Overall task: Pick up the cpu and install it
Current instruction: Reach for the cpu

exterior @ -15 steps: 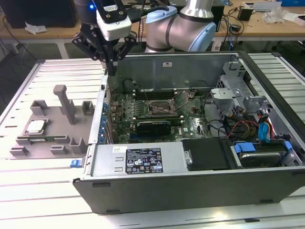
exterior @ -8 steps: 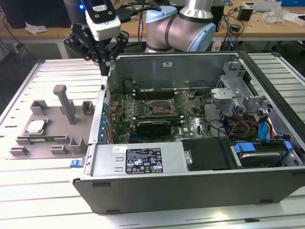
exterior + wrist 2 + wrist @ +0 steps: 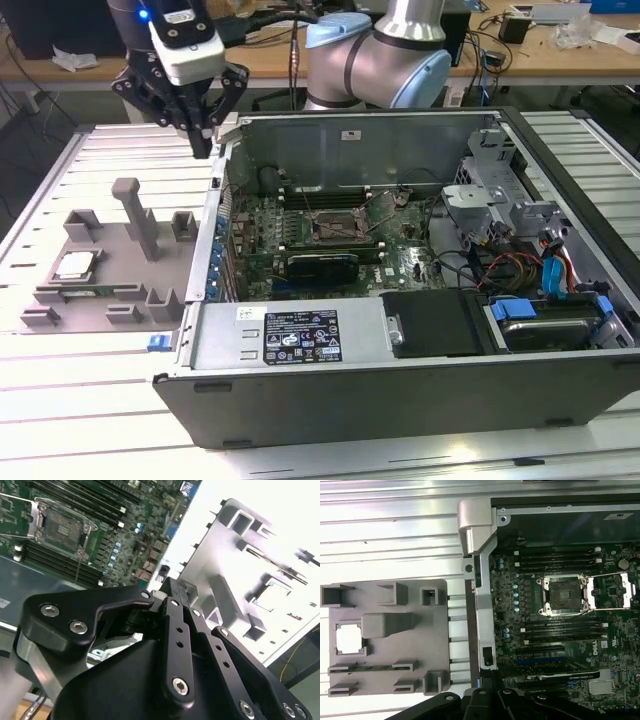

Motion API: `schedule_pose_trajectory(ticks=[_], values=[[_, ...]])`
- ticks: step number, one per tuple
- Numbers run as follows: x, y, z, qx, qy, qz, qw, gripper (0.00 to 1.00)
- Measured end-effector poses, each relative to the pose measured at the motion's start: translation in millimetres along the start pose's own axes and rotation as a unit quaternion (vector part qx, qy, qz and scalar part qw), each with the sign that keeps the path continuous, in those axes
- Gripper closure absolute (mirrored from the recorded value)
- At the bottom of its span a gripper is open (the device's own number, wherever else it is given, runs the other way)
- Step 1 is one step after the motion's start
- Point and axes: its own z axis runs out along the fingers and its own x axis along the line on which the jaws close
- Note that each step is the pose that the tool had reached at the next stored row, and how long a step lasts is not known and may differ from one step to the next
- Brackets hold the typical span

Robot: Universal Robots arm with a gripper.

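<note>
The cpu (image 3: 75, 265) lay flat in its pocket on the grey fixture tray (image 3: 112, 258), which sat on the tabletop (image 3: 70, 400) beside the open computer case (image 3: 420, 400). For a clean pick, I judged the approach should drop straight down, square to the chip's edges and clear of the tall post (image 3: 140, 220) beside it. The fingers (image 3: 202, 140) hung high over the case wall facing the tray, pressed together and holding nothing.

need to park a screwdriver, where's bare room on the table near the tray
Free: the slatted table between the grey tray and the exterior view's lower edge, and the strip beyond the tray's far side. Crowded: the tray with its chip, and the open computer case, packed with cables.
</note>
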Motion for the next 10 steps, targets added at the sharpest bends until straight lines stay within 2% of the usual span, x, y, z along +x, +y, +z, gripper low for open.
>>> schedule_pose_trajectory(ticks=[10], values=[[28.3,0.9,-0.8,-0.0003,-0.0038,0.0,1.0,0.89]])
